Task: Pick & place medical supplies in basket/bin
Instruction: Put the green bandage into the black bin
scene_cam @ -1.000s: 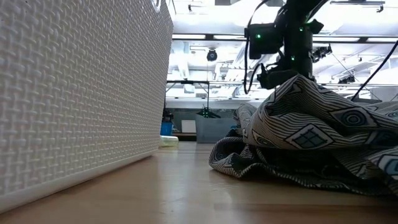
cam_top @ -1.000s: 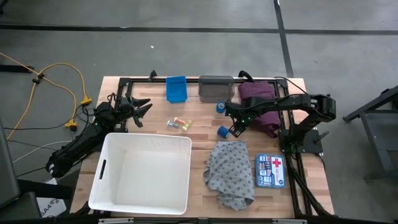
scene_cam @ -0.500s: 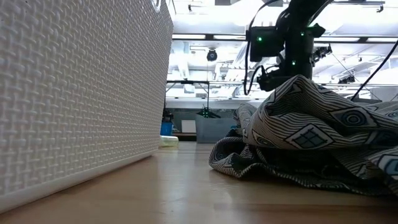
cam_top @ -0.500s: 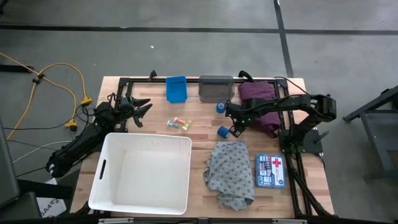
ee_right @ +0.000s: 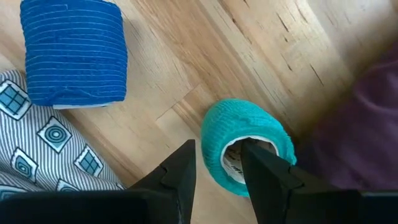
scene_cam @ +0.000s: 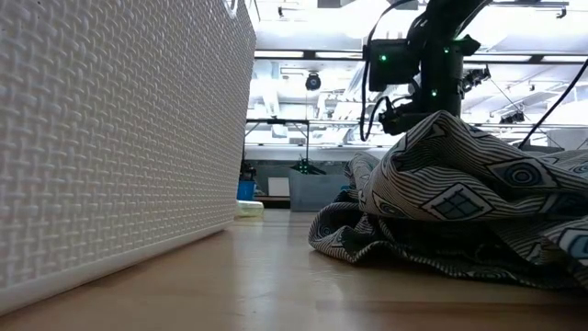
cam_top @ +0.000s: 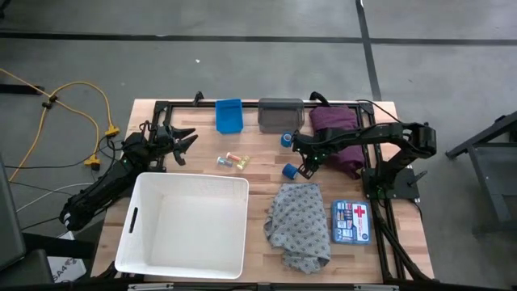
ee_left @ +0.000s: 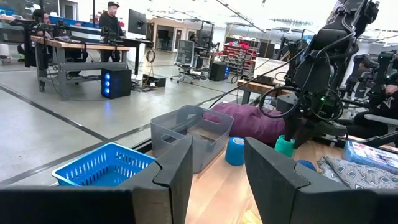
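Barely shifted over the last second; right end effector (ee_right: 216, 163) hung over the green tape roll (ee_right: 247, 147), fingers apart, astride its near wall, nothing lifted yet; blue tape roll (ee_right: 73, 53) just beside, maroon cloth (cam_top: 339, 137) crowding behind; basket (cam_top: 186, 225) lay well apart; left end effector (ee_left: 216, 163) waited, spread, near the tabletop (cam_top: 266, 170) edge.

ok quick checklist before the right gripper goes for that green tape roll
1. Right gripper lined up over the green tape roll: ok, one finger sits over its core.
2. Gripper open: ok.
3. Roll actually gripped: not ok, not yet.
4. Blue tape roll and grey patterned cloth clear of the fingers: ok.
5. Basket ready to receive: ok, nothing in it.
6. Left gripper out of the way: ok, beside the basket's far corner.
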### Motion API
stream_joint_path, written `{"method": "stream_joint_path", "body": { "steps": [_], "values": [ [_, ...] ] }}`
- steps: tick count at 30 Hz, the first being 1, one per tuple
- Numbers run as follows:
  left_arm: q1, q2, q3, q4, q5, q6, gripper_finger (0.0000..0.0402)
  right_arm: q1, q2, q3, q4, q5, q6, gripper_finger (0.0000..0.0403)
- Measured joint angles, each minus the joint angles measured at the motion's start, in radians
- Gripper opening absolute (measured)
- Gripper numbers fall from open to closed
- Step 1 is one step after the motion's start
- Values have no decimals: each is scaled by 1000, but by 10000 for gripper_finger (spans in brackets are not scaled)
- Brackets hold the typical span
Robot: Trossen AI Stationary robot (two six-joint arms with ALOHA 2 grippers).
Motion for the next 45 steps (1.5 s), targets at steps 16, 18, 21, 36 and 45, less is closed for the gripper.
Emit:
{"method": "stream_joint_path", "body": {
  "steps": [16,18,21,36,45],
  "values": [
    [0,0,0,0,0,0,136,0,0,0,0,-1,-3,20],
    [0,0,0,0,0,0,136,0,0,1,0,-8,-3,17],
    [0,0,0,0,0,0,136,0,-2,2,-5,-25,-3,16],
    [0,0,0,0,0,0,136,-39,-193,232,-92,-60,-94,15],
    [0,0,0,0,0,0,136,-91,-186,261,-30,-35,-160,15]
  ]
}}
